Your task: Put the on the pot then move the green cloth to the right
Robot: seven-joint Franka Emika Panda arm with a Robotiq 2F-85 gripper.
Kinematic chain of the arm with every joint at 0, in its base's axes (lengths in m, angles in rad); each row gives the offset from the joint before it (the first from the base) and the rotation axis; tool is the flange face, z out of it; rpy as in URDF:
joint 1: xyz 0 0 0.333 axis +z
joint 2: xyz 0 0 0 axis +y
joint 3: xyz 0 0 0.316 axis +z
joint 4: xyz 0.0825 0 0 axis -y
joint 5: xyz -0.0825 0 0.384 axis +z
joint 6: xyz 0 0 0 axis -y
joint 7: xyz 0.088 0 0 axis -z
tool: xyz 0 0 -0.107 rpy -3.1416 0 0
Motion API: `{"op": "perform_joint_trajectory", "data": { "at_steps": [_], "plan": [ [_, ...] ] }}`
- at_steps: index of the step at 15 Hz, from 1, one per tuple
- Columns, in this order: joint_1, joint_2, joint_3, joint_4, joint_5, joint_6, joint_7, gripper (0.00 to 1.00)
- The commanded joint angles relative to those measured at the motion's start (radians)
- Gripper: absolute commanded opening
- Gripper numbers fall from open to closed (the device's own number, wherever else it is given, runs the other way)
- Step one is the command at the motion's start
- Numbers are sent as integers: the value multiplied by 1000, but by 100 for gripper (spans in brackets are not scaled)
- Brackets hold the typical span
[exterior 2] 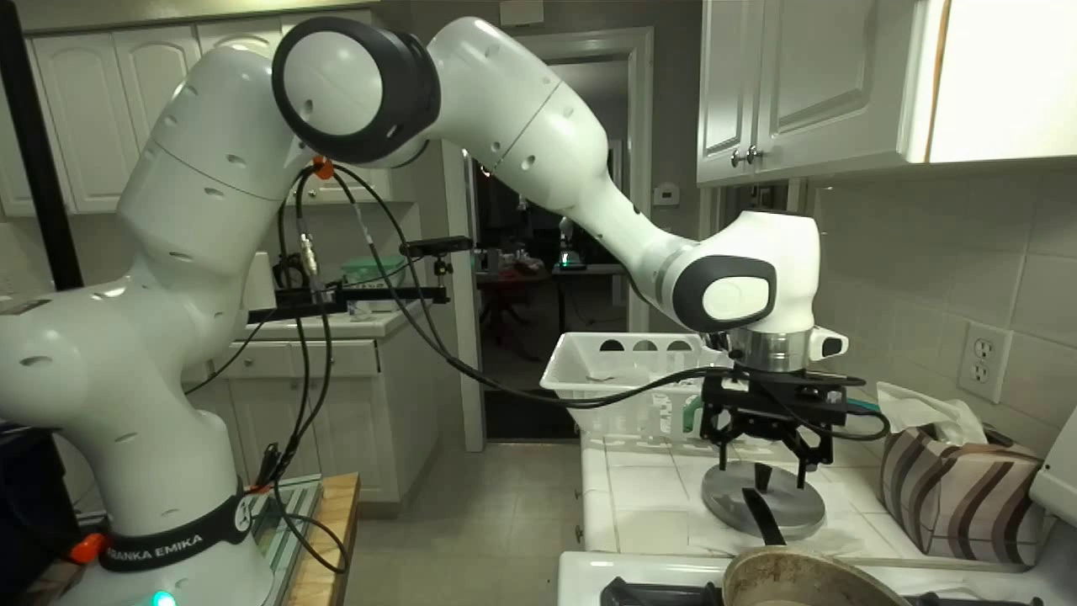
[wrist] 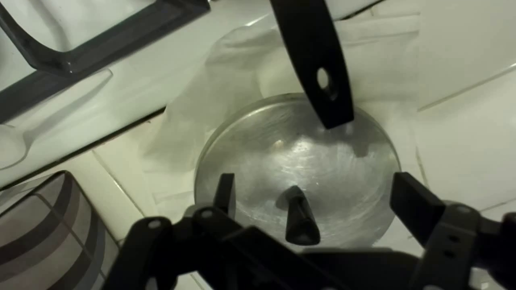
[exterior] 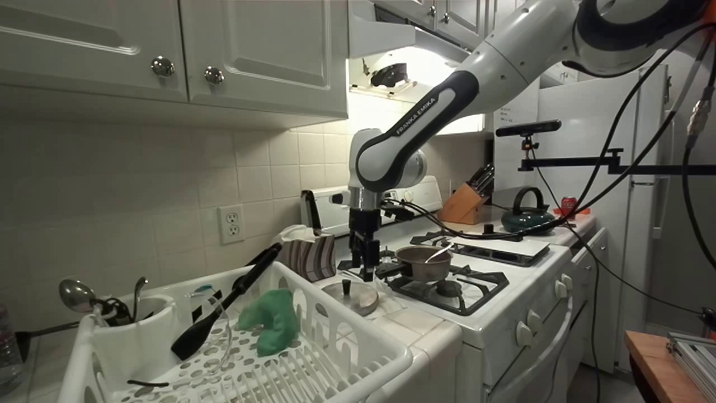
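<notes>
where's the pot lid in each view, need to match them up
In an exterior view: pot lid, low, near the middle.
In an exterior view: pot lid, lower right.
In the wrist view: pot lid, around the centre.
Shared landmark: striped tissue box, visible in all three.

Wrist view: close above the fingers [wrist: 415, 205], facing down past them onto the lid [wrist: 258, 161]. In an exterior view: looking across the dish rack [exterior: 366, 333] to the fingers, stove [exterior: 492, 319] beyond them. In an exterior view, facing roughly the opposite way: pot [exterior 2: 791, 568] nearest, fingers past it, dish rack beyond. Both exterior views share fingers, lid, pot, dish rack, from farther off
</notes>
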Motion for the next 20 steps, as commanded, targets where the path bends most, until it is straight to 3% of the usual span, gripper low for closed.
{"op": "perform_joint_trajectory", "data": {
  "at_steps": [1,9,11,20],
  "plan": [
    [-23,90,21,124,35,-64,-65,92],
    [7,150,35,233,20,-150,-80,93],
    [12,156,37,247,22,-160,-80,68],
    [15,179,39,283,23,-173,-83,5]
  ]
}}
